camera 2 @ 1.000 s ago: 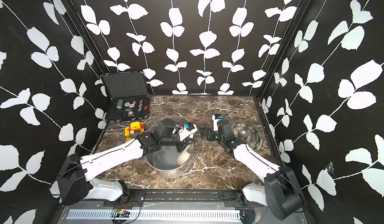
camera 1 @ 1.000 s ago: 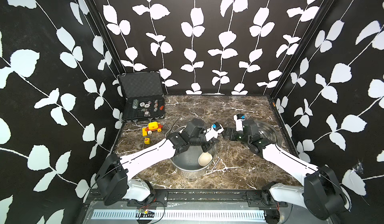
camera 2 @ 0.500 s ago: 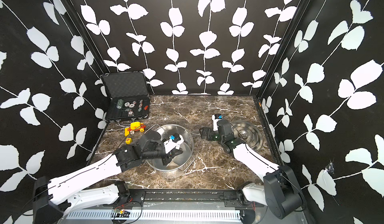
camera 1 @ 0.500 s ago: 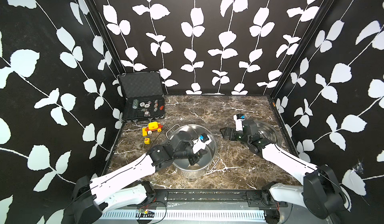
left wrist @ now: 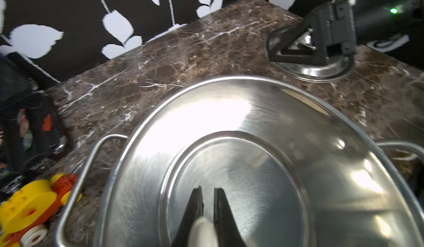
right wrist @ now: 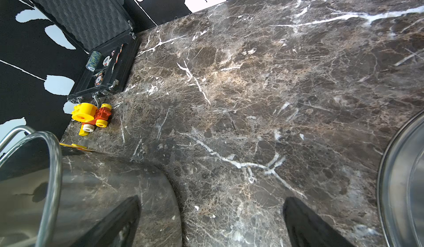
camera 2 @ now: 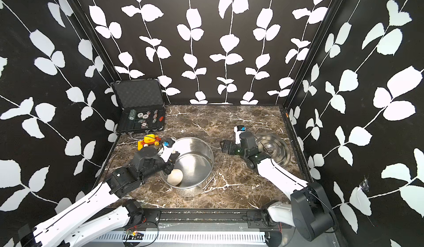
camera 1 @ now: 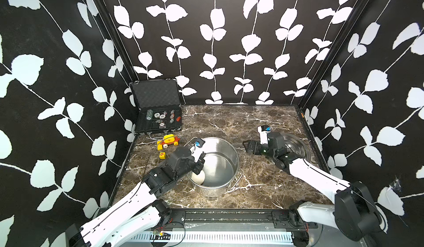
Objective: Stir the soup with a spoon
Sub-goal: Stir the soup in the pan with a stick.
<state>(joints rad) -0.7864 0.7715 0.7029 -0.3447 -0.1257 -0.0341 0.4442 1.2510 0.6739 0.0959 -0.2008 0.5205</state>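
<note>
A steel pot (camera 1: 230, 143) stands at the front middle of the marble table, and its inside shows bare steel; no soup is in view. The white spoon's round bowl (camera 1: 198, 177) (camera 2: 175, 176) lies low against the pot's near-left wall. Over the pot's left rim my left gripper (camera 1: 199, 163) (camera 2: 171, 163) (left wrist: 208, 194) is shut on the spoon's handle (left wrist: 202, 232), which looks blurred in the left wrist view. My right gripper (camera 1: 246, 147) (camera 2: 223, 147) (right wrist: 211, 213) hovers open just right of the pot (right wrist: 103, 188), holding nothing.
The pot's steel lid (camera 1: 298, 145) (right wrist: 408, 188) lies flat at the right under my right wrist. At the back left stands an open black case (camera 1: 158, 119) of poker chips. A yellow and red toy car (camera 1: 167, 141) and a yellow cube (camera 1: 162, 155) lie left of the pot.
My left arm has swung back towards the left, carrying the spoon's bowl from the pot's right side to its near-left side. The right arm has stayed still.
</note>
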